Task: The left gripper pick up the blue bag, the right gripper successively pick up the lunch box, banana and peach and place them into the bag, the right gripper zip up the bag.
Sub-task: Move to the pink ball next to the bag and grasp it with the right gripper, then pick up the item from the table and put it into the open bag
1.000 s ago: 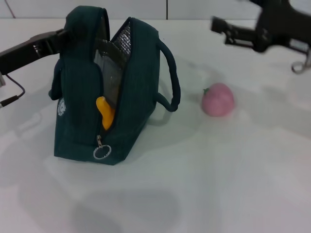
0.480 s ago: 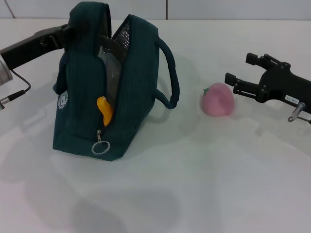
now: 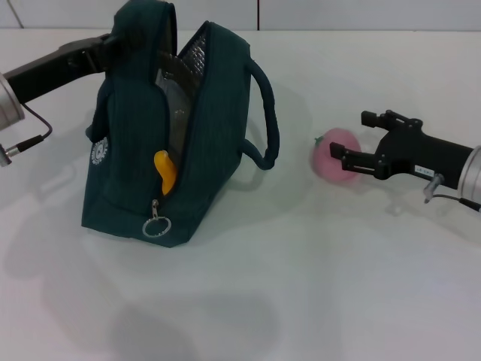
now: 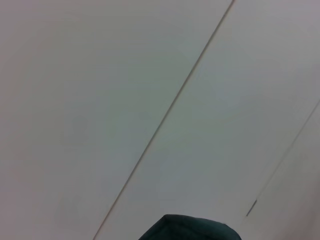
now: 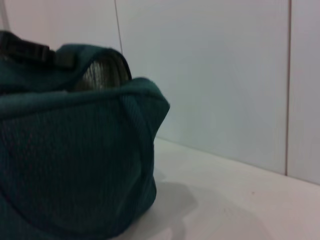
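The blue bag [image 3: 195, 143] stands upright on the white table [image 3: 301, 286] with its zip open and silver lining showing. My left gripper [image 3: 111, 47] is shut on the bag's top flap at its left side. A yellow banana [image 3: 165, 171] pokes out of the zip gap. The pink peach [image 3: 334, 154] lies on the table to the right of the bag. My right gripper [image 3: 353, 136] is open at table height, one finger over the peach and the other behind it to the right. The lunch box is hidden. The right wrist view shows the bag [image 5: 75, 165]; the left wrist view only the bag's edge [image 4: 190, 227].
The bag's carry handle [image 3: 264, 120] arches out toward the peach. A metal zip ring [image 3: 157, 226] hangs at the bag's front bottom. A pale wall [image 3: 338, 13] runs behind the table.
My right gripper came down from high at the back right to table level and moved left up to the peach. The bag's top and left arm shifted slightly right.
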{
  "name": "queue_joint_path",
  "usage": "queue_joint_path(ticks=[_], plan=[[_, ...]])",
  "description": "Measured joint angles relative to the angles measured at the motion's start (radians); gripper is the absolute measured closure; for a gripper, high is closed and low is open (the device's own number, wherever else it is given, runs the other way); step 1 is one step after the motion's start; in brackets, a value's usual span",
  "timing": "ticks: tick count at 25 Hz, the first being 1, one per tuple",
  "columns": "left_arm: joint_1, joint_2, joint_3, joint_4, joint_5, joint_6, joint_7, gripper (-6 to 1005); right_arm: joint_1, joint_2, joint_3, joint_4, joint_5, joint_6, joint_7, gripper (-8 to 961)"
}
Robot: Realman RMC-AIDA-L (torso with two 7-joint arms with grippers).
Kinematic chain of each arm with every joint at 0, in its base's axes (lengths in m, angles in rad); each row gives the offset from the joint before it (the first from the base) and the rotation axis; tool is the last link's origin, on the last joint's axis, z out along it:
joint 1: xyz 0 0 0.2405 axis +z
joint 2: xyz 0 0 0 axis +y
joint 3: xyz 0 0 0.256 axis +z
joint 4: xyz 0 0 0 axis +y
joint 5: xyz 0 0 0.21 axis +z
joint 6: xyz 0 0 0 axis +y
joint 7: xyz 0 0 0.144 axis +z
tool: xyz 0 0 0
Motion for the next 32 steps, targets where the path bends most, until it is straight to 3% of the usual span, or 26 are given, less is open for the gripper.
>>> queue_joint_path(ticks=[6, 11, 22, 28, 29, 32], plan=[[-0.001, 0.000, 0.000, 0.000, 0.001, 0.000, 0.006, 852, 0.013, 0.000, -0.092, -0.011, 0.029, 0.086, 0.003, 193], [-0.001, 0.000, 0.000, 0.000, 0.001, 0.000, 0.006, 851, 0.016, 0.000, -0.095, -0.011, 0.029, 0.086, 0.004, 253], [0.004, -0.007, 0.000, 0.000, 0.001, 0.000, 0.006, 848, 0.013, 0.000, -0.106, -0.019, 0.038, 0.082, 0.005, 277], [0.006, -0.010, -0.006, -0.009, -0.001, 0.000, 0.014, 847, -0.052, 0.000, -0.104, -0.162, 0.089, 0.071, -0.019, 514], [0.007, -0.011, -0.007, -0.016, -0.005, 0.000, 0.024, 846, -0.054, 0.000, -0.104, -0.179, 0.098, 0.063, -0.023, 695], [0.008, -0.011, -0.008, -0.019, -0.005, 0.000, 0.029, 846, -0.058, -0.002, -0.101, -0.206, 0.105, 0.029, -0.026, 716]])
